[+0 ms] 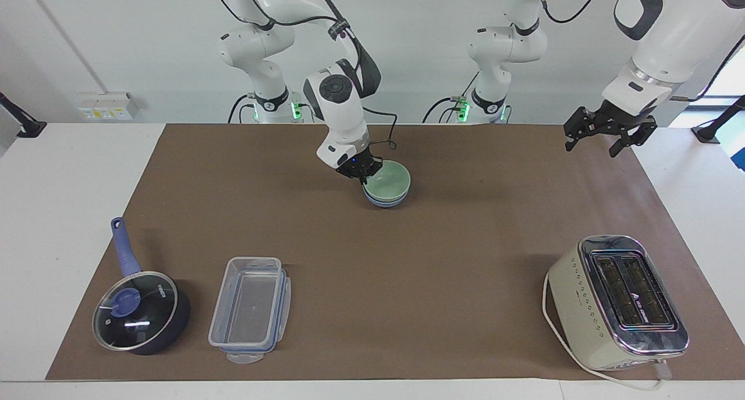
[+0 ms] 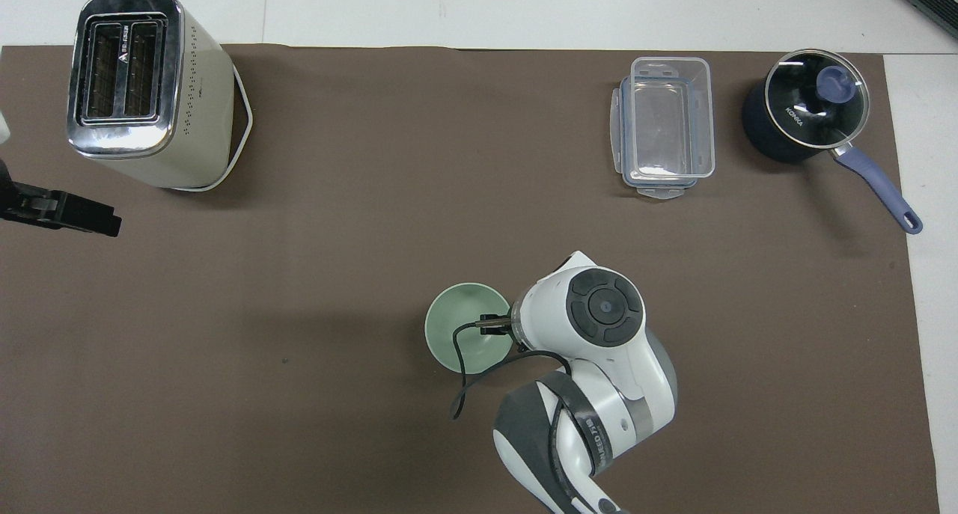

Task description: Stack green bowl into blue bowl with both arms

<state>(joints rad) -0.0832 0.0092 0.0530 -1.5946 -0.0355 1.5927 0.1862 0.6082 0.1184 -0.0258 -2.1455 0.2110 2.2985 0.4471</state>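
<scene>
Green bowl (image 1: 389, 181): nested in blue bowl (image 1: 384, 201), mid-tabletop near the robots; right gripper (image 1: 363, 173) fingers clamped on its rim, apparently seating it. Left gripper (image 1: 605, 133): waiting over the mat's edge, fingers apart. Farther: toaster (image 1: 617, 301), clear container (image 1: 251, 308), lidded saucepan (image 1: 139, 310).

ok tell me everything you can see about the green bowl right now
The green bowl is small, round, pale mint green, with a plain matte finish, and it looks empty. It sits upright, nested inside the blue bowl, whose rim and lower wall show beneath it, on the brown mat near the robots' end of the table, about midway between the two arms. The right gripper is shut on the rim at the side toward the right arm's end. Nothing else touches it.
</scene>
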